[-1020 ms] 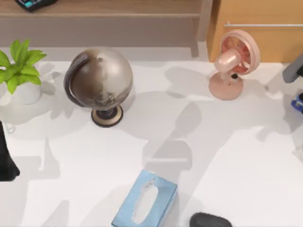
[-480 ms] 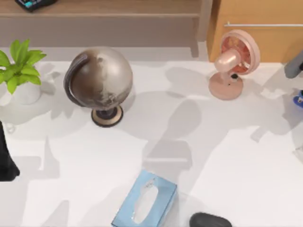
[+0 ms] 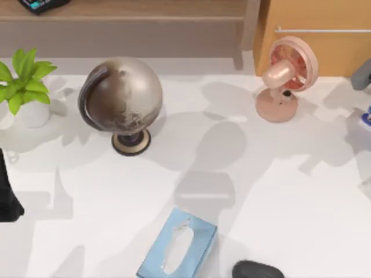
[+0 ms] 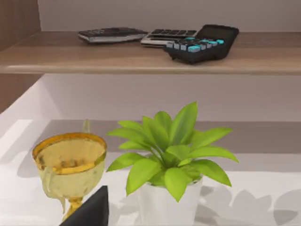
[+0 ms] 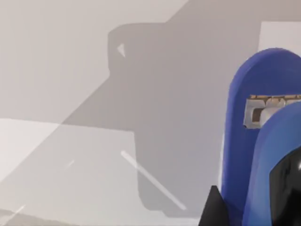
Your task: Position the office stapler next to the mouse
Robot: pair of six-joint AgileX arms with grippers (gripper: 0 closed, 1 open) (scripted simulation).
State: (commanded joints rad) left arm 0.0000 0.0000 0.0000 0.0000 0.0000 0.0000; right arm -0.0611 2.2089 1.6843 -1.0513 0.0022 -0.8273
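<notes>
The office stapler (image 5: 263, 141) is bright blue with dark parts and looms close in the right wrist view, lifted above the white table. My right gripper (image 5: 251, 202) is shut on it, with a dark fingertip (image 5: 214, 213) beside its blue body. From above, a sliver of the stapler (image 3: 367, 119) shows at the far right edge under my right arm (image 3: 362, 74). The mouse (image 3: 258, 270) is dark and rounded, lying at the front edge right of centre, far from the stapler. My left arm (image 3: 7, 200) is parked at the left edge.
A light-blue tissue box (image 3: 177, 246) lies just left of the mouse. A globe (image 3: 122, 104), a pink fan (image 3: 284, 78) and a potted plant (image 3: 23, 87) stand along the back. A gold cup (image 4: 69, 162) stands beside the plant.
My right arm and the stapler have drifted toward the right edge and slightly back, and their shadows have shifted on the table. The left arm has not moved.
</notes>
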